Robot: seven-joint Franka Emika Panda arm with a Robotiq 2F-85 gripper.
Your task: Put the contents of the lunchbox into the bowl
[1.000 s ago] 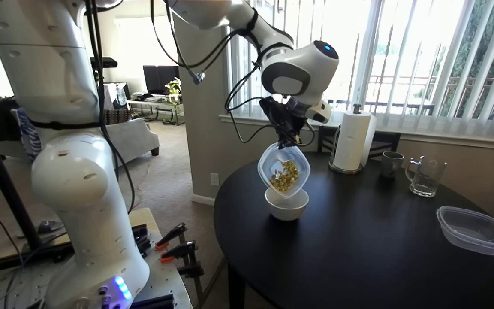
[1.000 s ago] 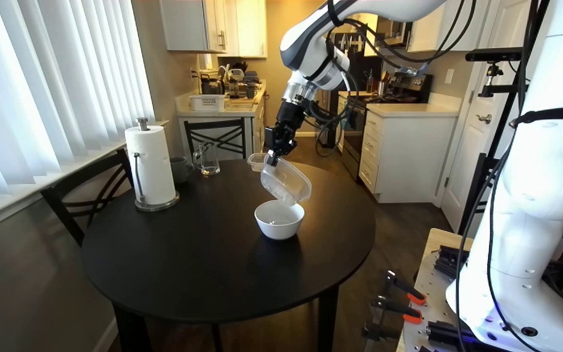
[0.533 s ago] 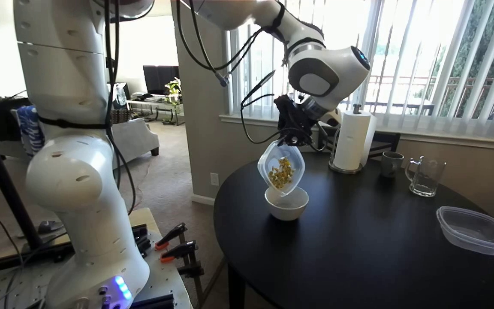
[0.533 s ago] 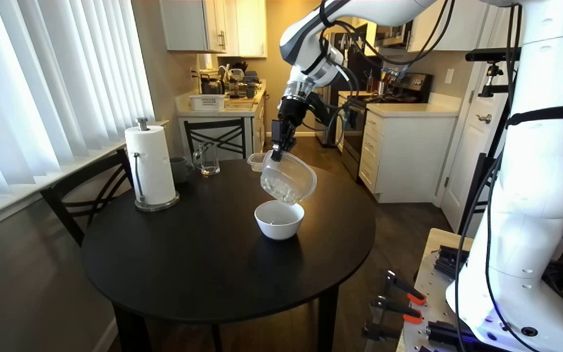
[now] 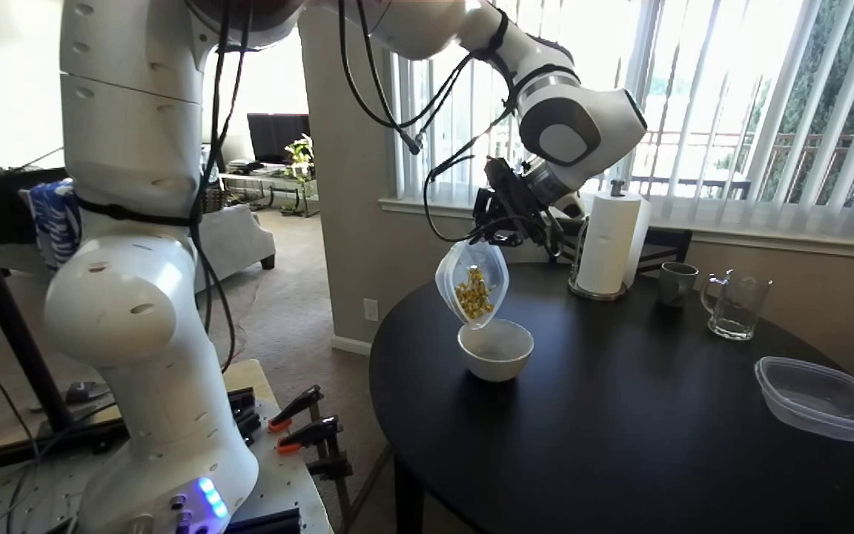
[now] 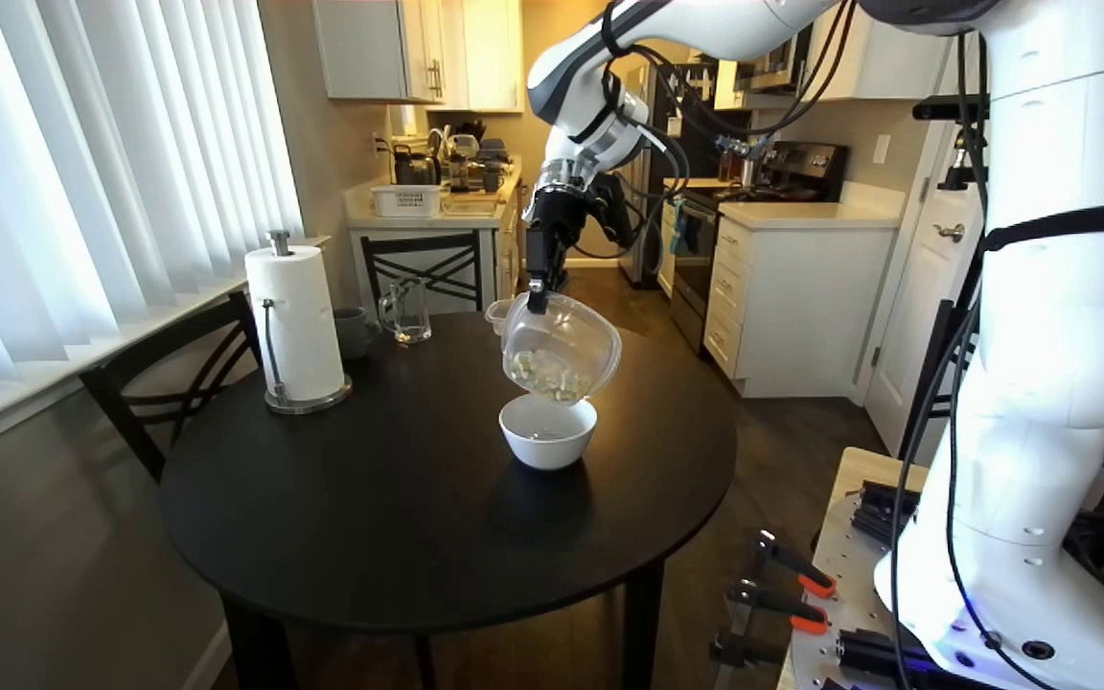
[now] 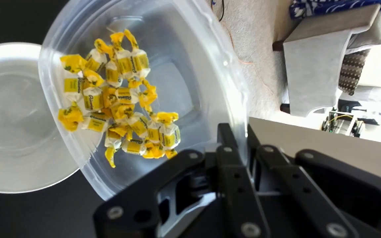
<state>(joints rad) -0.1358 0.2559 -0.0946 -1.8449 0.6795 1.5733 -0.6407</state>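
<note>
My gripper (image 7: 239,137) is shut on the rim of the see-through lunchbox (image 7: 174,86) and holds it steeply tilted above the table; the gripper also shows in both exterior views (image 5: 480,234) (image 6: 538,299). The lunchbox (image 5: 492,267) (image 6: 566,331) has its low edge just over the bowl's rim. The contents (image 7: 124,96) are yellow-and-white wrapped pieces gathered toward that low edge inside the lunchbox; they also show in both exterior views (image 5: 474,295) (image 6: 552,379). The white bowl (image 5: 496,363) (image 6: 549,439) stands upright on the table under it. In the wrist view the bowl (image 7: 15,132) shows a bare inside.
A dark round table (image 5: 620,445) carries everything. A paper towel roll (image 5: 605,245), a grey mug (image 5: 677,284) and a glass mug (image 5: 738,304) stand toward the window. Another see-through container (image 5: 820,404) sits at the table's far side from the robot.
The arm has swung and the gripper has turned, tipping the lunchbox more steeply over the bowl. The pieces have bunched at its low end and stay inside it. The bowl has not moved.
</note>
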